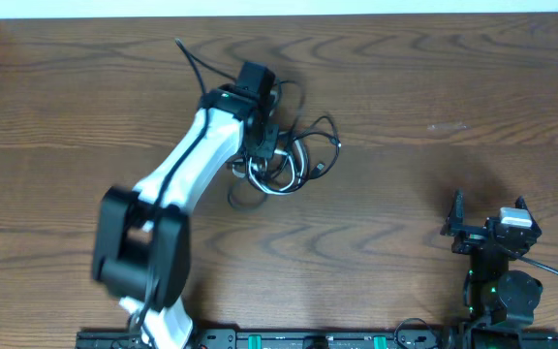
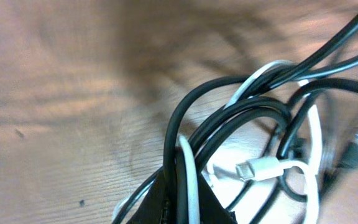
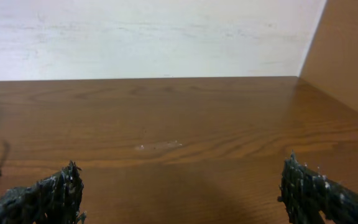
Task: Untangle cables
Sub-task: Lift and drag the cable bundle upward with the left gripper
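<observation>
Wooden table point(image 1: 415, 87), wide and brown. Left arm point(image 1: 187, 160), white, reaches out to the tangle at centre-left. Right arm point(image 1: 500, 281) sits folded at the near right edge, well apart from the cords. Cables point(image 1: 298, 155) lie in a looped heap on the table, just under and beside the left wrist. Left gripper point(image 2: 182, 196): fingers together, clamped on a few strands of the cables, black ones plus the white cable point(image 2: 188, 180), at the bundle's edge. Right gripper point(image 3: 182, 190): fingers wide apart, holding nothing, touching nothing. White plug end point(image 2: 260, 168) lies inside the loops.
</observation>
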You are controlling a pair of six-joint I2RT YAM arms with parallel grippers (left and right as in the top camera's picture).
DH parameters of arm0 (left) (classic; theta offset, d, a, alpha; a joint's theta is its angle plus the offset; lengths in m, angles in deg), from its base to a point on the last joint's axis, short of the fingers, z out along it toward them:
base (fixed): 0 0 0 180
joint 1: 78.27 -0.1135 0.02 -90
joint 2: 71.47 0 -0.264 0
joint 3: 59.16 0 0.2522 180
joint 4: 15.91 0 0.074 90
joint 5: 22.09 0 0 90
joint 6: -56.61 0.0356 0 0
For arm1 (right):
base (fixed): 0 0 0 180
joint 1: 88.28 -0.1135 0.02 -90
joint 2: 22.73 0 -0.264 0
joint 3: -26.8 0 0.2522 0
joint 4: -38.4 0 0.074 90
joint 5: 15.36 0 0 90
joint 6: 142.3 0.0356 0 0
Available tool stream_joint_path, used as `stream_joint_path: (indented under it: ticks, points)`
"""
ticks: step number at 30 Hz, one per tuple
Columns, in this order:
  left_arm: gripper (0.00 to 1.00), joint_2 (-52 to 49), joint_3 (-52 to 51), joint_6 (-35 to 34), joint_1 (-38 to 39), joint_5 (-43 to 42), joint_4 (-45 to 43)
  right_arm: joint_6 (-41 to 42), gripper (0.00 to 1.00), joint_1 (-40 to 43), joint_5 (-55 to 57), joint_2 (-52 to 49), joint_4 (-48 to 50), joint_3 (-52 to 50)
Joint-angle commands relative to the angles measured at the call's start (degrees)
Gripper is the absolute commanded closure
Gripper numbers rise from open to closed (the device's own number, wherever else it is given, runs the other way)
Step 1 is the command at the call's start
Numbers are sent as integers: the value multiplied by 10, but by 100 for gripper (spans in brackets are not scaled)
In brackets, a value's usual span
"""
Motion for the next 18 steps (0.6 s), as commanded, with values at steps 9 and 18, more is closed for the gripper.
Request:
stream_joint_path:
  ticks: [9,18]
  points:
    - [93,167,3,145,37,-138,-4,8,1,-9,4,4,-2,-1]
    - [93,172,3,146,50,-141,-32,141,1,-9,-103,4,48,-1]
